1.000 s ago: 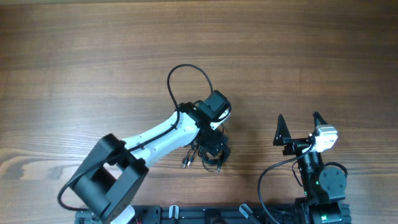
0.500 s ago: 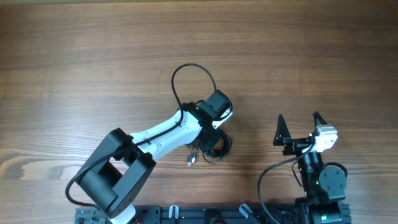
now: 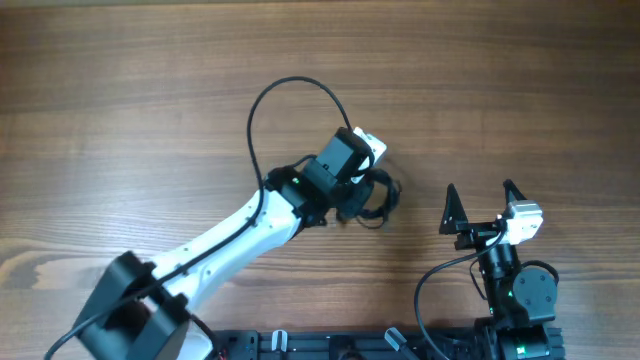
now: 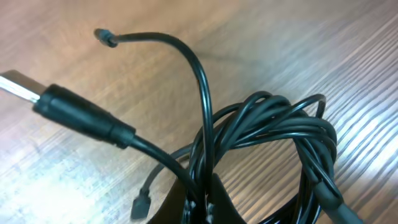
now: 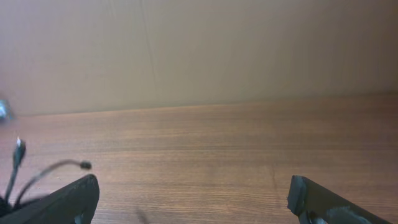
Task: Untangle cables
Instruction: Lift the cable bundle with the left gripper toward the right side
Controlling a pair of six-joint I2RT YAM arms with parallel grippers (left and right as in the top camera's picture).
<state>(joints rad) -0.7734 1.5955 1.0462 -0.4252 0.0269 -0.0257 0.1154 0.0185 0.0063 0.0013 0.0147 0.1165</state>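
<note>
Cables [image 4: 273,124]: black tangled bundle, pinched by left tool [image 4: 200,198]. Right tool [image 3: 481,190]: spread wide, well apart from bundle. Wooden table [image 3: 120,90].

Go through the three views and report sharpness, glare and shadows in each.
Overhead: evenly lit and sharp except for the blurred, moving left arm, with only faint shadows on the brown wooden table. Left wrist: the bundle of thin black cables is crisp, with pale glare streaking the wood at right. Right wrist: softer; cable ends at the left edge blur, the open right fingers are dark shapes.
</note>
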